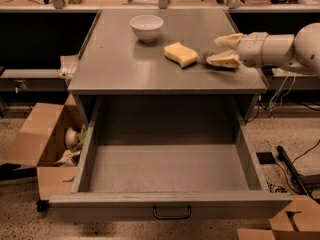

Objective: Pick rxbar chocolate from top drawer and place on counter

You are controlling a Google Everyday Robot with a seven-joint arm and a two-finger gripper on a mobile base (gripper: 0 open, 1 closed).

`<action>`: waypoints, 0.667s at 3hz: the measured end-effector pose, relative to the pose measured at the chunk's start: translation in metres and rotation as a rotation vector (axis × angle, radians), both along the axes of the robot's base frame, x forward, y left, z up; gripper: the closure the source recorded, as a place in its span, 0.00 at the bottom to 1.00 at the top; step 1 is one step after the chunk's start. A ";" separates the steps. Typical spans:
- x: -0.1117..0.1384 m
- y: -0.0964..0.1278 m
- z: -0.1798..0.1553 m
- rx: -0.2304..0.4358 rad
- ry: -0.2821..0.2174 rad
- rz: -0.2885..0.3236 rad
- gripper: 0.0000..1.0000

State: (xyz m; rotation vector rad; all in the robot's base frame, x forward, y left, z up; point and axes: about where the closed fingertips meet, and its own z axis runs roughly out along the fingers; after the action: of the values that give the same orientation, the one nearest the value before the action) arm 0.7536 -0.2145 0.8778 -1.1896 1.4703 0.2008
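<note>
Camera view showed the gripper (213, 50) low over the counter's (125, 64) right side beside the sponge (181, 54), grip state unclear. A dark sliver there, likely the rxbar chocolate (205, 59), suggested set-down, since the open top drawer (100, 204) held nothing.

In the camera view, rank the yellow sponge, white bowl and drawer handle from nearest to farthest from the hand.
The hand is over the right side of the counter.
1. Yellow sponge, right beside it on the counter.
2. White bowl, toward the counter's back edge.
3. Drawer handle, low on the front of the open top drawer.
</note>
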 end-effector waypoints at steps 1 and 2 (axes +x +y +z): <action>0.000 0.000 0.000 0.000 0.000 0.000 0.00; 0.002 -0.003 0.012 0.025 -0.024 0.007 0.00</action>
State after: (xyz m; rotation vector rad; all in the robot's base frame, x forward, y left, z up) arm 0.7554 -0.2173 0.8896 -1.1737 1.4391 0.2090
